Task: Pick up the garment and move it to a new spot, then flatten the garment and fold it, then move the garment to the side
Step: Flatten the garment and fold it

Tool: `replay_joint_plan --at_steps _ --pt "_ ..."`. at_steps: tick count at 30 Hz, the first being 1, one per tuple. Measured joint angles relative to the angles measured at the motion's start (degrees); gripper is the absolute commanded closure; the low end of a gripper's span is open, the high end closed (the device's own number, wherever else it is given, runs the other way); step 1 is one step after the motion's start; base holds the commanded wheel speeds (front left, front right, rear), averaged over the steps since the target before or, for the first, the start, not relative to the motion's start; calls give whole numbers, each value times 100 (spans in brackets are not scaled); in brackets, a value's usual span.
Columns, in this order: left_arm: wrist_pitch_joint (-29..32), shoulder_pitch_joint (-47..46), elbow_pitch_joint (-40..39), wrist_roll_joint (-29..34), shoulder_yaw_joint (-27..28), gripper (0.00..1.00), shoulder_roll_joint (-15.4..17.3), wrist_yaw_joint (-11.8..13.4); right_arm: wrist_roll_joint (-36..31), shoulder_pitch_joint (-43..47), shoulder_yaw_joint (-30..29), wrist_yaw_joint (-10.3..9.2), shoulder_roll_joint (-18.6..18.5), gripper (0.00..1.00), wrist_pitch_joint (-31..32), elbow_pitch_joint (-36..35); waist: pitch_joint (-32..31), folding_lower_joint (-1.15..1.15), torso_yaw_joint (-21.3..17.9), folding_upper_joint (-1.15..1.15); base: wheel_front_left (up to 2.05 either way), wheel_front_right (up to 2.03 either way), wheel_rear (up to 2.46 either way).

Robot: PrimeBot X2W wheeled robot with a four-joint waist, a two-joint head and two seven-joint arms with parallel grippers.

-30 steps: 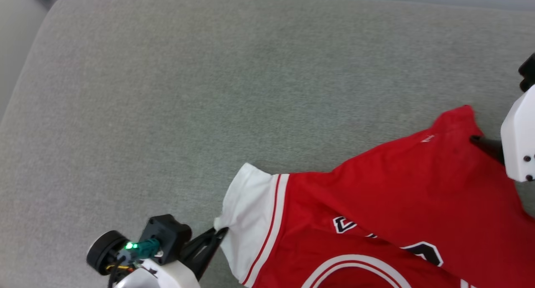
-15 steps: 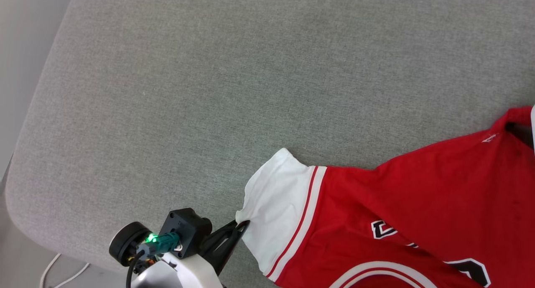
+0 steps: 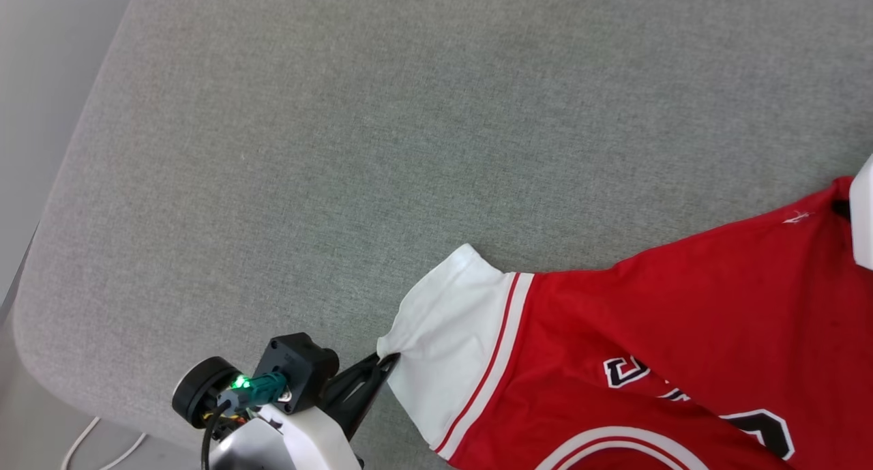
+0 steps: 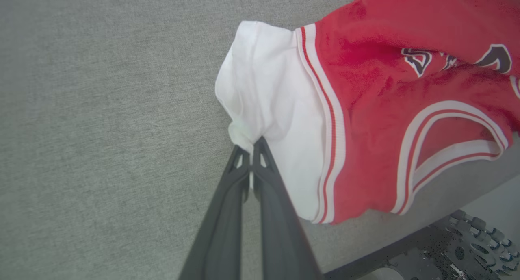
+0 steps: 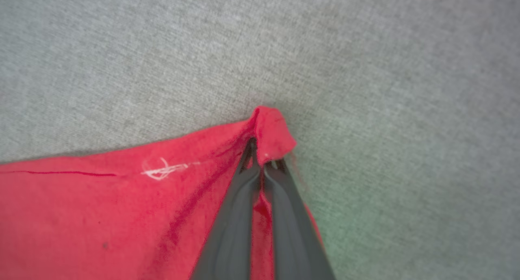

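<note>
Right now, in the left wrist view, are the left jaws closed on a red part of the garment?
No, the jaws of the left gripper are shut on the garment at its white sleeve edge.

Black white-outlined lettering (image 3: 624, 372) on the garment (image 3: 682, 306), partly folded under, not legible

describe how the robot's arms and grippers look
The left gripper and right gripper each have two long, slim dark grey fingers with triangular cut-outs near the tips. The left forearm is a glossy white shell with a black wrist block, a round black part, a teal plug with a green light, and a black cable. The right forearm is white too.
</note>
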Motion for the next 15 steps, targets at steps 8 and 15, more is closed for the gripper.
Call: replay_joint_plan --at_steps 8,15 --pt "-271 2 -18 -24 388 100 159 177 419 -48 234 0 178 100 -840 190 -704 1 -329 0 0 0 0" --pt "-472 -5 -162 4 779 100 394 320 787 -203 356 1 163 100 -1411 -38 -1326 0 -684 0 0 0 0"
